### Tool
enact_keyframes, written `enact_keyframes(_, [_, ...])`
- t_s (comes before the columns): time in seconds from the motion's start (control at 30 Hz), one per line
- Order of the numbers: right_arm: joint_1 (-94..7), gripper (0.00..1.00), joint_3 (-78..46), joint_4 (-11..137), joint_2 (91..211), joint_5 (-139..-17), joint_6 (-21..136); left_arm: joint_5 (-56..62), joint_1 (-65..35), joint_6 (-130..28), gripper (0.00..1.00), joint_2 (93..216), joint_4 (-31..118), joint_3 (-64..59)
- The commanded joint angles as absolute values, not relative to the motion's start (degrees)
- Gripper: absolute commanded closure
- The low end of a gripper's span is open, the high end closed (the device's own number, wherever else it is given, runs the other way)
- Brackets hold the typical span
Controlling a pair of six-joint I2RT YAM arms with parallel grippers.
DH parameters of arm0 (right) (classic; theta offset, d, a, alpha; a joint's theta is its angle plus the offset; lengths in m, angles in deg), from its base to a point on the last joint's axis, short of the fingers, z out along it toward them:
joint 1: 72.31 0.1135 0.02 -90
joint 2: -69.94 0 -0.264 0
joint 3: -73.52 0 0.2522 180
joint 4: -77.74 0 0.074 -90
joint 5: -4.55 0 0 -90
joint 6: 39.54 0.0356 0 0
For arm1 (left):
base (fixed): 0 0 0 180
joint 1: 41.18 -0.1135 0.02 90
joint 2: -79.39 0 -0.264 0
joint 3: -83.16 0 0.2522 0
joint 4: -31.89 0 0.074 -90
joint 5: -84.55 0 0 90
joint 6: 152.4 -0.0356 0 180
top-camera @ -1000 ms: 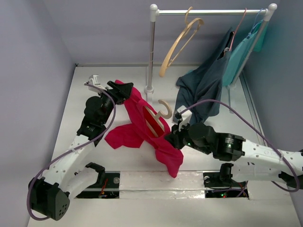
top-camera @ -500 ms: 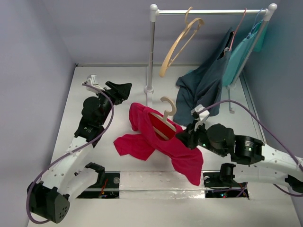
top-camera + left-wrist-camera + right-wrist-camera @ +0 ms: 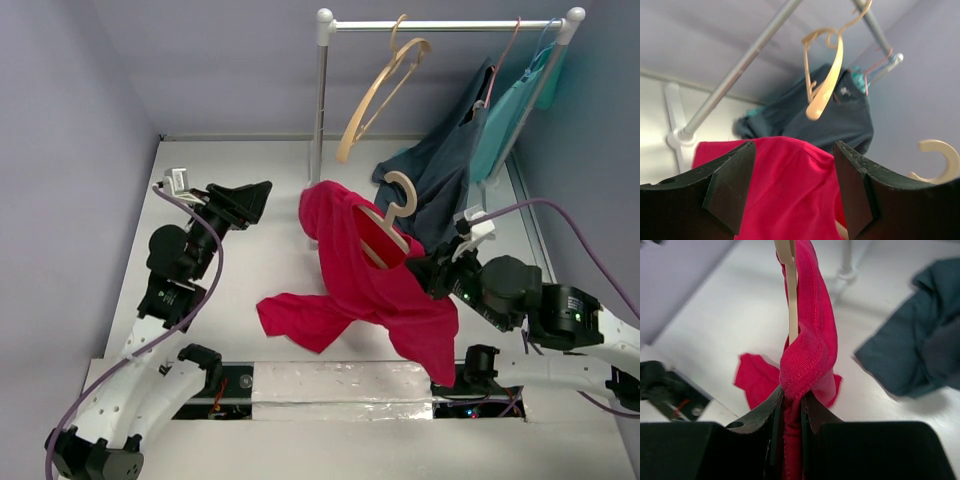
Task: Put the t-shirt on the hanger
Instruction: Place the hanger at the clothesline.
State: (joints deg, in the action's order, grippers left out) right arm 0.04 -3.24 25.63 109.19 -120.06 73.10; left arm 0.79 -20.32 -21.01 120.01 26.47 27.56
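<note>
- Right gripper [image 3: 791, 407]: pinching the t-shirt [image 3: 370, 290], draped over the hanger [image 3: 385, 228], right of the rack post [image 3: 319, 110];
- Left gripper [image 3: 792, 187]: spread, empty, left of the rack post.

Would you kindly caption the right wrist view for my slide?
Right end effector grips red shirt draped over hanger above table.

I read the t-shirt [image 3: 375, 290] as soft matt red cloth, its hanger [image 3: 383, 228] as smooth pale wood, the counter [image 3: 250, 260] a matt white surface.
</note>
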Motion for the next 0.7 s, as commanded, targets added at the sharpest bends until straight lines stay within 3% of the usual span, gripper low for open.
enact_keyframes(0.0, [0.2,1.0,-8.2,18.4,110.0,-129.5,77.6,5.0,-20.6,-22.4,0.4,120.0,27.0,28.8])
enact_keyframes(0.43, [0.2,1.0,-21.7,14.7,126.4,-151.3,83.5,8.1,-20.6,-24.8,0.41,113.6,33.1,27.0])
enact_keyframes(0.67, [-10.2,1.0,-28.7,20.3,134.4,-151.6,76.5,11.4,-20.6,-27.4,0.41,111.4,37.7,26.6])
